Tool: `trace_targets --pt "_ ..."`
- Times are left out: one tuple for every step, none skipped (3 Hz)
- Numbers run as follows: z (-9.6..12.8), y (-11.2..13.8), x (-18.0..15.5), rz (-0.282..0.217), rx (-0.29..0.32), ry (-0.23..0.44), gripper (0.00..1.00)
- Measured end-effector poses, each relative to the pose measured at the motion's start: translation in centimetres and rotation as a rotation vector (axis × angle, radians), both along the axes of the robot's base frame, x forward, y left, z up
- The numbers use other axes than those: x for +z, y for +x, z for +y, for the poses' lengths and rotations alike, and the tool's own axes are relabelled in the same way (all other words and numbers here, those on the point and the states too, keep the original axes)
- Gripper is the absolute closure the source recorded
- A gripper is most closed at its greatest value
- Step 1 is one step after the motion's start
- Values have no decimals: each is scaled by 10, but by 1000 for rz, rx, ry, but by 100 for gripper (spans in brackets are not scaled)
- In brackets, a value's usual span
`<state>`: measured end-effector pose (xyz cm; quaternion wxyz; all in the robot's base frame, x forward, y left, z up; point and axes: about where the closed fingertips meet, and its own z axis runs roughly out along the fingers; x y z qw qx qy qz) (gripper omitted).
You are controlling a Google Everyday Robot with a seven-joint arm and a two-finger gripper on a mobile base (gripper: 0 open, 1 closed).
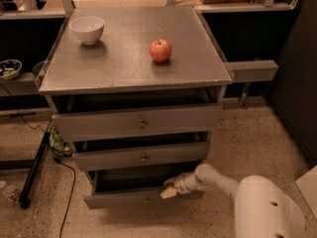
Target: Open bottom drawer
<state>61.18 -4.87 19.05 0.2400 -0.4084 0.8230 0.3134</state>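
The grey cabinet has three drawers. The bottom drawer [124, 198] is the lowest and slimmest; its front stands pulled out from the cabinet, with a dark gap above it. Its small knob [146, 200] shows at the centre. My gripper [169, 189] reaches in from the lower right on a white arm [233, 187] and sits at the top edge of the bottom drawer's front, right of the knob. The middle drawer [141, 156] and the top drawer [138, 123] are above it.
A white bowl [87, 29] and a red apple [160, 50] stand on the cabinet top [129, 68]. A black pole [33, 170] and cables lie on the floor at the left. A shelf with a bowl [9, 68] is at the far left. A dark wall panel [297, 83] stands at the right.
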Motion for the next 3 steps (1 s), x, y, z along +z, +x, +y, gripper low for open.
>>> trace_targets --pt "-1 0 -2 13 0 7 100" --pt "-4 3 -1 13 0 7 100" --pt "-4 4 1 13 0 8 100"
